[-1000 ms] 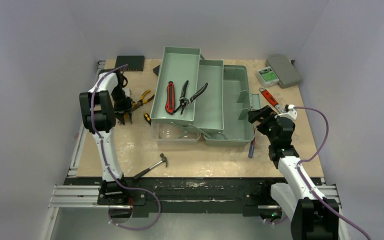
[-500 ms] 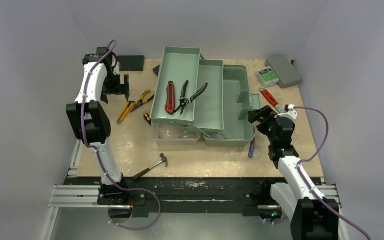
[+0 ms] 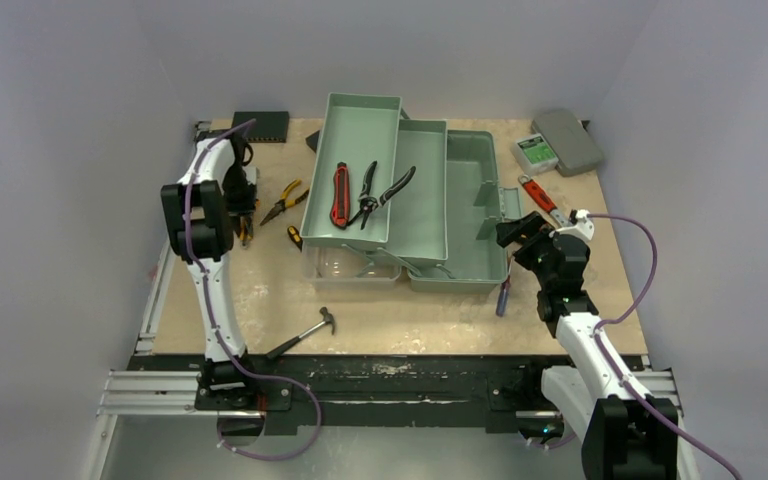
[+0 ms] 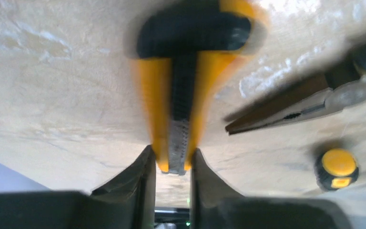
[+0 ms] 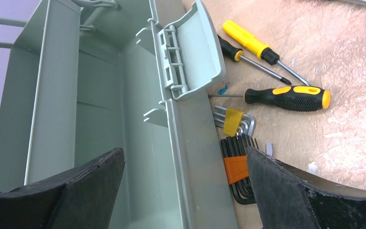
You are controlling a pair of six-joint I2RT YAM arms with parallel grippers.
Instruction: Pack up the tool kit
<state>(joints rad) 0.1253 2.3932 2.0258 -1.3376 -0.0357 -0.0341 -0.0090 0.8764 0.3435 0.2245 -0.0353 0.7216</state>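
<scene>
Left gripper (image 4: 171, 160) clenches the very end of a yellow knife (image 4: 183, 90) left of the open toolbox (image 3: 465, 190), with pliers (image 4: 290, 107) and a stubby screwdriver (image 4: 338, 164) lying between. Held so near its end, the knife may swing or slip out on the way to the toolbox. Over the toolbox's right wall the right gripper (image 5: 185, 155) hangs spread wide and empty. Screwdrivers (image 5: 286, 98) and hex keys (image 5: 236, 162) lie just right of that wall.
</scene>
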